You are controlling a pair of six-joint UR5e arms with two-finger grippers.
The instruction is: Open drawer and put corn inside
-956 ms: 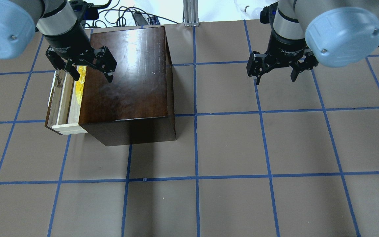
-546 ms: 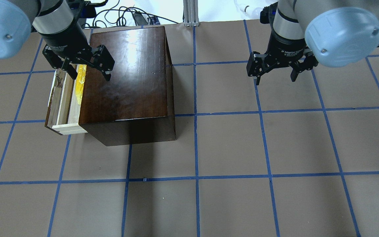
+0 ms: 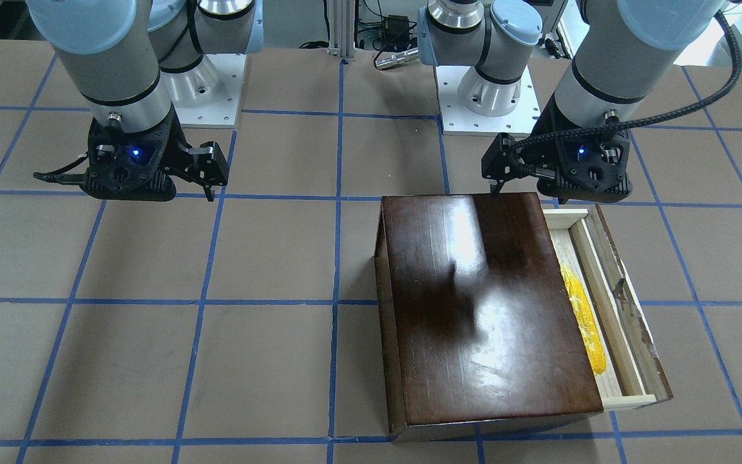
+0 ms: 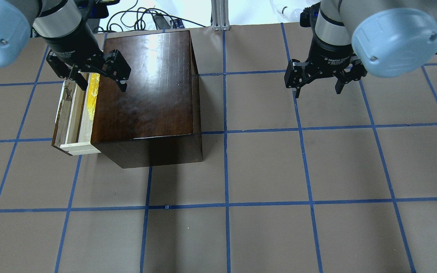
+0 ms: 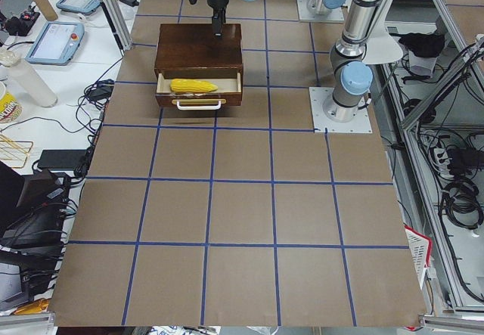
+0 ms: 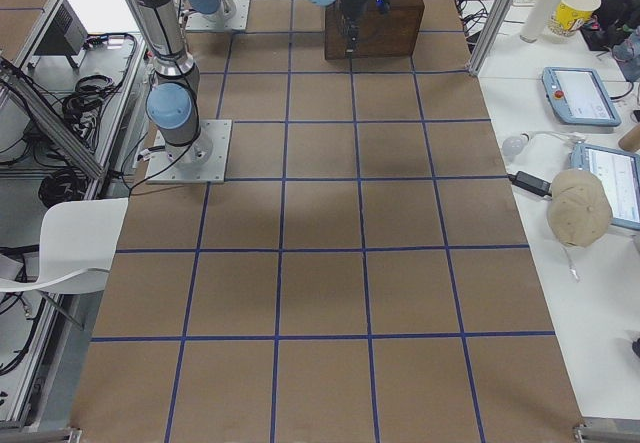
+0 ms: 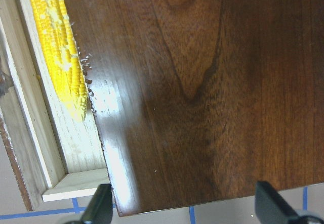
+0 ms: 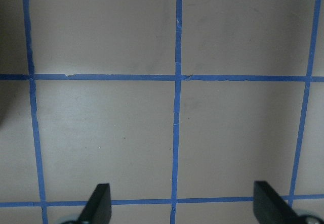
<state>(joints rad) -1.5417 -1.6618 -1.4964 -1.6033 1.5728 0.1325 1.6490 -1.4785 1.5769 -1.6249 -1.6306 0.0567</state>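
Bench [image 4: 264, 170] first. The risk there is the box [image 4: 146, 87] sliding, since nothing seems to pin it down and a knock from above would shift it. The drawer [image 4: 75, 113] is pulled out on the box's left side and looks only partly open, so the slot is narrow. Its rim and chipped front stick out, easy to clip.

Left hand [image 4: 103, 84] hangs over the far end of box & drawer, fingers spread wide, holding nothing. If it drops or swings sideways like that, one finger could catch the box top or the drawer wall and drag the lot. Right hand [image 4: 318, 89] is wide too and empty, over bare bench well to the right, so no threat imo.

Corn [image 4: 92, 94] lies lengthwise in the drawer, tight against the box side. By my read the task's basically done. If the drawer gets pushed in, the cob might snag on the frame.

Hard to see:
- Overhead, the left arm covers the drawer's far end and the corn's far tip.
- The drawer's handle shows only in the left side view.
- Left wrist cam crops the cob.
- Left hand's height above the box: can't tell.
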